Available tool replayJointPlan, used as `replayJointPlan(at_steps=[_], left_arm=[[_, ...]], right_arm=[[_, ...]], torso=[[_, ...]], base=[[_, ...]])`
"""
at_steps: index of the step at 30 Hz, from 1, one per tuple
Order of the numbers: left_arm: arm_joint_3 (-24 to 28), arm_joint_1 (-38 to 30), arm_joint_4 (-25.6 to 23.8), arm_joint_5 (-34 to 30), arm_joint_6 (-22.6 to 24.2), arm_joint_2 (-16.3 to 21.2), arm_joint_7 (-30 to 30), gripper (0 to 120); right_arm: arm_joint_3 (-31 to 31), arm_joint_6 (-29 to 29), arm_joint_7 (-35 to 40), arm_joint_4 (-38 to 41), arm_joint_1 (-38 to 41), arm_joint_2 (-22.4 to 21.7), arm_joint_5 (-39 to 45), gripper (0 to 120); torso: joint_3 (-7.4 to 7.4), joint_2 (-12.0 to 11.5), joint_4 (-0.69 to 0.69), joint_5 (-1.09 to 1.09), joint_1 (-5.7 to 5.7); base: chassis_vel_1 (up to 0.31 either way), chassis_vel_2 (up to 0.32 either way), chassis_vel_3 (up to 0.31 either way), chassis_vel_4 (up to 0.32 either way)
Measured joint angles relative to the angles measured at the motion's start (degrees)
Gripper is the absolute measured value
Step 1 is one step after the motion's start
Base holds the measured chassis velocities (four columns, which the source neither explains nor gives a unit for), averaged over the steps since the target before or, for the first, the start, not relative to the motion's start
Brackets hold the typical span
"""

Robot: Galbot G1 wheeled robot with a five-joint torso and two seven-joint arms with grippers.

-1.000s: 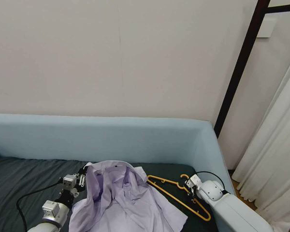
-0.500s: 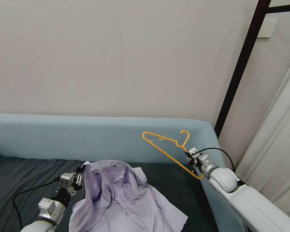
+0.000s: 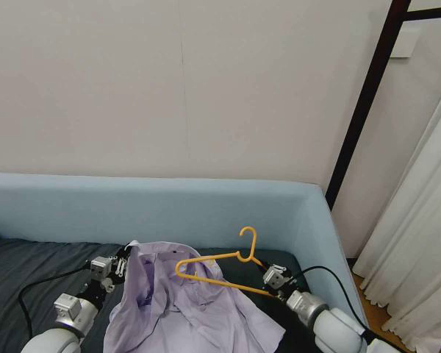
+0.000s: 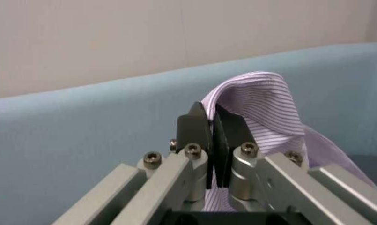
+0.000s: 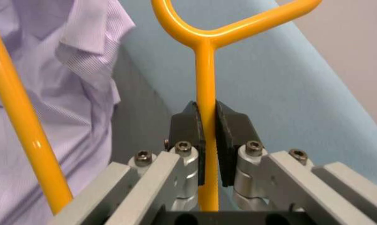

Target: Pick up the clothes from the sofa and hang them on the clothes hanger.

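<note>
On the dark seat of the light blue sofa (image 3: 154, 213) lies the pale purple striped shirt (image 3: 198, 316), all crumpled. The left gripper (image 3: 122, 263) pinches the collar edge tight and holds it up. The right gripper (image 3: 274, 278) is closed on a bar of the orange plastic hanger (image 3: 206, 260), which floats just over the shirt, hook up. To do this step well, the hanger's free end should slide slowly into the open neck. The collar should be held high and steady, so the cloth does not bunch or slip.
</note>
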Motion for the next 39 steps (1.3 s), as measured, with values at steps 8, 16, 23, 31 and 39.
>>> replayJointPlan(at_steps=[8, 16, 23, 31, 39], left_arm=[[-0.99, 2.33, -4.80, 0.22, 1.20, -1.33, -0.13, 0], [-0.66, 2.45, -4.91, 0.93, 1.40, -2.89, -0.24, 0], [-0.16, 2.97, -5.70, 1.62, 1.40, -3.43, -0.33, 0], [1.66, 4.95, -8.05, 3.98, 1.40, -4.81, -0.47, 0], [3.14, 9.14, -11.01, 7.49, 1.14, -6.28, -0.37, 0]], right_arm=[[-10.51, -5.73, 3.96, -1.18, 6.93, 3.39, 0.53, 5], [-18.37, -14.29, 11.54, -0.96, 12.15, 5.97, 9.35, 5], [-21.56, -18.69, 18.00, 0.01, 14.18, 7.43, 13.71, 5], [-25.01, -21.03, 21.94, -0.31, 16.25, 9.27, 14.61, 5], [-27.36, -21.08, 24.29, -2.91, 19.33, 12.43, 15.01, 5]], torso=[[0.01, 0.00, -0.01, 0.00, 0.00], [0.01, 0.00, 0.00, 0.00, 0.00], [0.01, 0.00, -0.01, 0.00, 0.00], [0.01, 0.00, 0.00, 0.00, 0.00], [0.01, 0.00, 0.00, 0.00, 0.00]], base=[[0.000, 0.000, 0.000, 0.000], [0.000, 0.000, 0.000, 0.000], [0.000, 0.000, 0.000, 0.000], [0.000, 0.000, 0.000, 0.000], [0.000, 0.000, 0.000, 0.000]])
